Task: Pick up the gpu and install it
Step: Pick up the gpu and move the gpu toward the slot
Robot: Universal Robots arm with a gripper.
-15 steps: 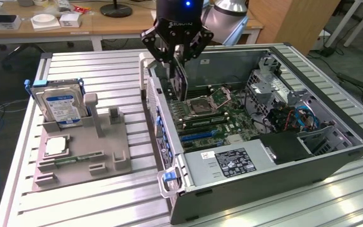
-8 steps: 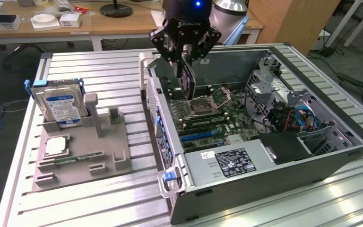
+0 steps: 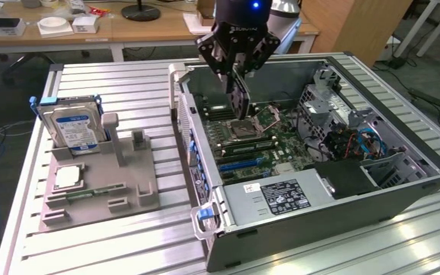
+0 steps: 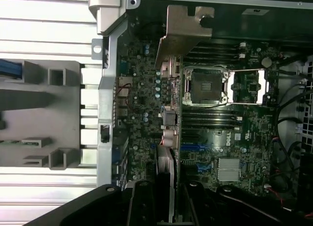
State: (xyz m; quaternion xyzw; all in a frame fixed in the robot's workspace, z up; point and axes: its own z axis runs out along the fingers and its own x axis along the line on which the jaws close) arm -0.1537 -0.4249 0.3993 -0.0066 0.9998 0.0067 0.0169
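My gripper (image 3: 235, 70) hangs over the open computer case (image 3: 403, 186), shut on the gpu (image 3: 239, 96). The card hangs edge-down from the fingers, dark and thin, above the motherboard (image 3: 260, 143) near the CPU socket (image 3: 255, 122). In the wrist view the gpu (image 4: 168, 133) runs edge-on away from the gripper (image 4: 167, 204), and its silver end bracket (image 4: 188, 33) sits by the case's rear wall. The blue expansion slots (image 4: 195, 148) lie just beside the card's edge, and the card is still above the board.
A grey fixture tray (image 3: 128, 172) on the exterior view's left holds a silver hard drive (image 3: 73, 127), a narrow memory stick (image 3: 94, 192) and a CPU chip (image 3: 67, 175). The power supply (image 3: 277, 197) and the drive cage with cables (image 3: 357, 140) crowd the case.
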